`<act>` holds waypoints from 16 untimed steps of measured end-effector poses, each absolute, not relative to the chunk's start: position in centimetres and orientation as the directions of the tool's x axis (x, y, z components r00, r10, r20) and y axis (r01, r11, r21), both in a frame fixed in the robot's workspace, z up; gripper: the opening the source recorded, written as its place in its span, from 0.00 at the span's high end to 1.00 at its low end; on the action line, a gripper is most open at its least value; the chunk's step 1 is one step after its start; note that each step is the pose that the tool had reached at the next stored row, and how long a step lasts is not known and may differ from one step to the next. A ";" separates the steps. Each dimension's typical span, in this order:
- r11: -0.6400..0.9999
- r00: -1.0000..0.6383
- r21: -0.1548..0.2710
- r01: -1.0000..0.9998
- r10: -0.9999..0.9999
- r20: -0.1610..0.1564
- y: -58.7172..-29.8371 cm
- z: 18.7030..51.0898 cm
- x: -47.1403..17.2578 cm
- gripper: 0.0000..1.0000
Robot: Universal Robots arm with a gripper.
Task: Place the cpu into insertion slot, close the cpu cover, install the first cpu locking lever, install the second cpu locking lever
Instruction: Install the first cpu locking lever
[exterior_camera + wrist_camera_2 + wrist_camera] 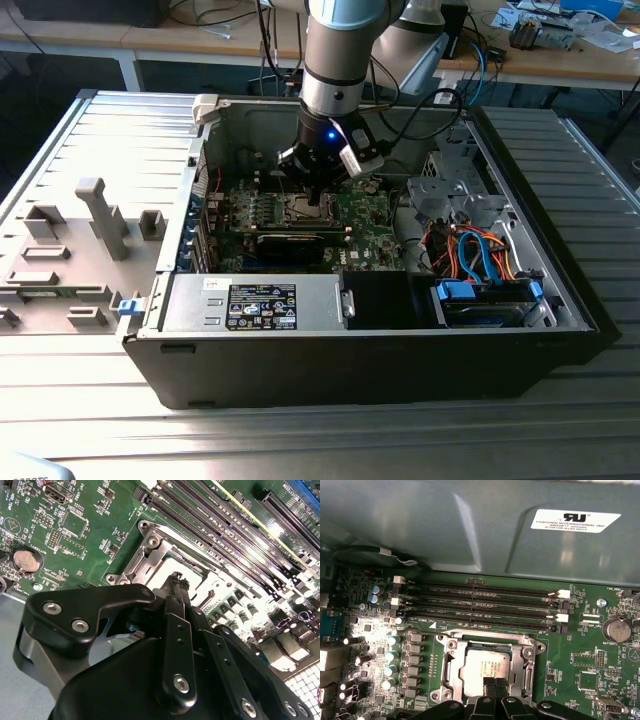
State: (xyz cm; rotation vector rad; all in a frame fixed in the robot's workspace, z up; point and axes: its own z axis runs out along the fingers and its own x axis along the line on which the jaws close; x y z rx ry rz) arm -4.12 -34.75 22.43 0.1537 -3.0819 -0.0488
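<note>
Black linkage arms of the end effector (177, 582) sit closest to the lens in the second wrist view. They taper down to two slim fingertips (490, 684) that meet side by side with no gap between them. They grip nothing that I can see, and the tips rest at the near edge of the cpu (485, 666).

The cpu is a small flat square with a pale silvery top and faint dark print at its middle. It lies level in the socket on the green motherboard (580, 660). The cpu cover (521, 672) is a thin bright metal frame that lies around the chip, and the chip's top shows through its square opening. I cannot tell how the locking levers stand.

Four long dark memory slots (480, 605) run just beyond the socket, on the side towards the grey case wall. A round coin cell (616, 629) sits well apart from the socket.

In the exterior view the arm (335, 60) reaches straight down into the open computer case (350, 375), which stands on a ribbed metal table (300, 440). A labelled power supply (255, 305) lies along the case's near side.
</note>
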 end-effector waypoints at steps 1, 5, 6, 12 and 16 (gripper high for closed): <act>0.994 -0.993 0.034 -0.099 -0.101 0.054 -34.8 22.4 -4.1 0.89; 0.994 -0.993 0.034 -0.105 -0.106 0.054 -34.8 22.4 -4.1 0.89; 0.994 -0.993 0.034 -0.105 -0.107 0.054 -34.8 22.4 -4.1 0.89; 0.993 -0.992 0.034 -0.114 -0.115 0.054 -34.8 22.4 -4.1 0.89; 0.992 -0.991 0.034 -0.118 -0.120 0.054 -34.8 22.4 -4.1 0.89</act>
